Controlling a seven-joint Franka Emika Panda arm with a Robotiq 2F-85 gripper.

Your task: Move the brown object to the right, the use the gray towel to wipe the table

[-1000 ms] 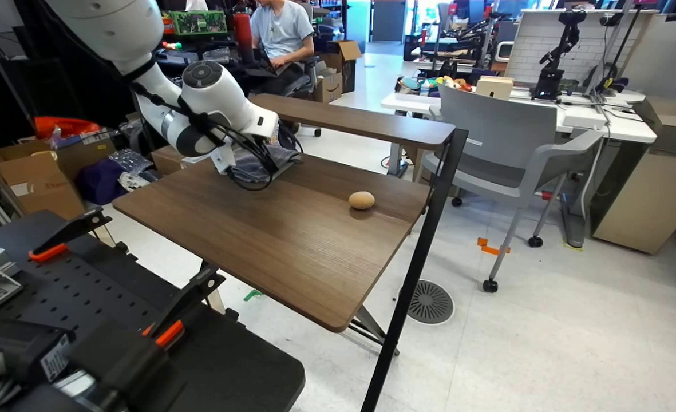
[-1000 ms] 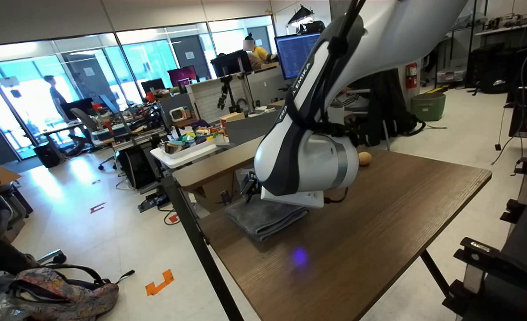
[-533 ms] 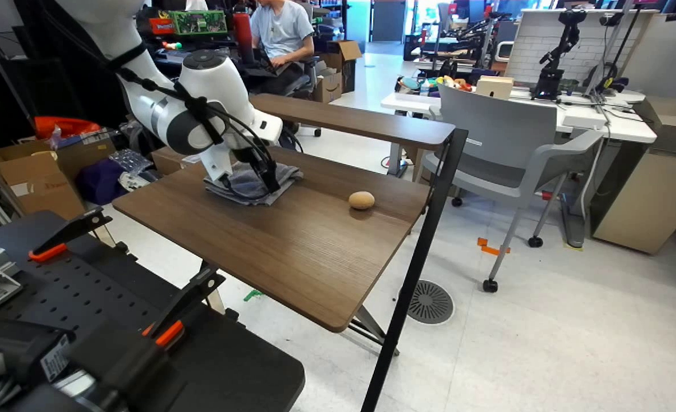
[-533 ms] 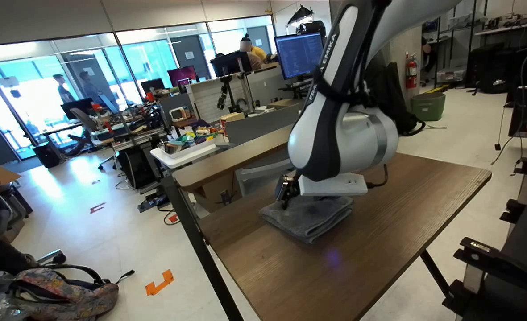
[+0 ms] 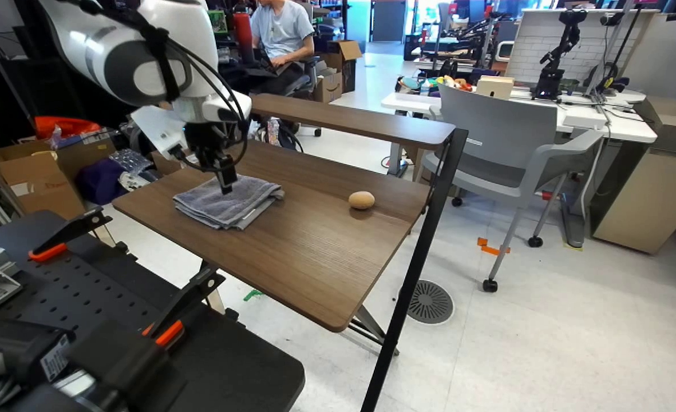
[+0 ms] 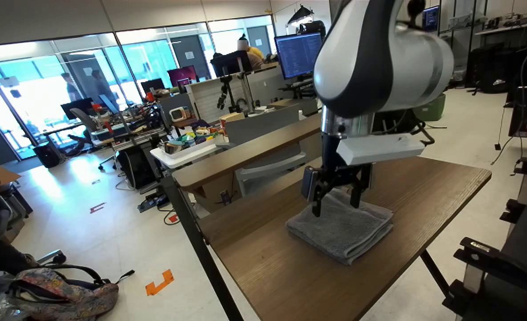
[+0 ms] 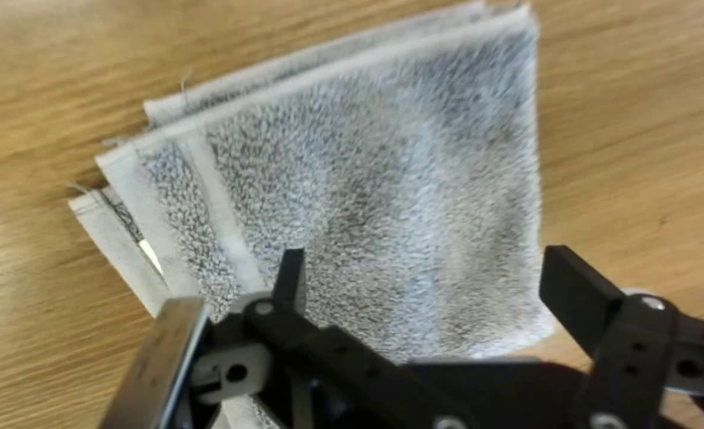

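You're hovering the empty, spread gripper (image 6: 336, 209) over the gray towel (image 6: 343, 231), perhaps risking its unfolding from a shallow pinch.

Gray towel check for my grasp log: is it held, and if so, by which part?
Nothing is held: the jaws stand open over the gray towel, which lies folded on the table.

Both exterior views look down on the table (image 5: 309, 246), the wrist view from nearer onto the gray towel (image 7: 357, 190).
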